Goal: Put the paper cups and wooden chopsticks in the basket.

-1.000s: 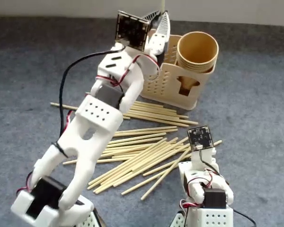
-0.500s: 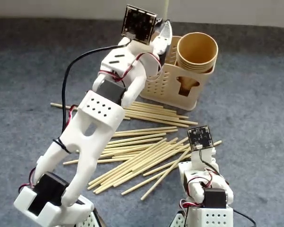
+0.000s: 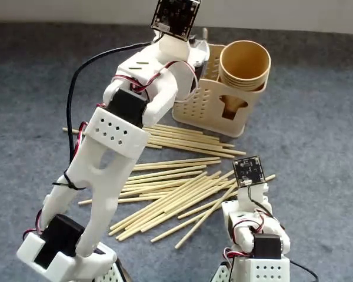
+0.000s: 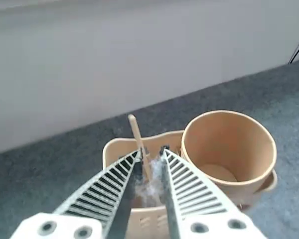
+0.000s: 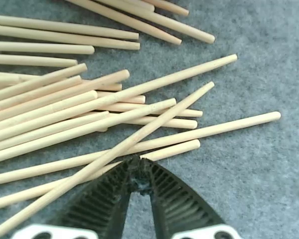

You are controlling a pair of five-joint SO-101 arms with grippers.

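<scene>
A cream slotted basket [image 3: 215, 108] stands on the grey carpet with stacked paper cups [image 3: 245, 61] in its right compartment. My left gripper [image 3: 199, 51] hangs over the basket's left compartment, part open around one wooden chopstick [image 4: 137, 137] that stands upright between its fingers [image 4: 114, 184]. The cups [image 4: 228, 149] sit just beside it. Several loose chopsticks [image 3: 176, 188] lie spread on the carpet in front of the basket. My right gripper [image 5: 139, 180] is shut just above the right ends of these chopsticks [image 5: 89, 117], with nothing held between its fingers.
Grey carpet [image 3: 317, 147] covers the whole floor, open to the right of and behind the basket. A pale wall [image 4: 139, 55] rises past the basket. The left arm's black cable [image 3: 76, 111] loops out to the left.
The left arm has tipped forward over the basket and the chopstick has sunk lower, so less of it sticks up. The right arm has kept still.
</scene>
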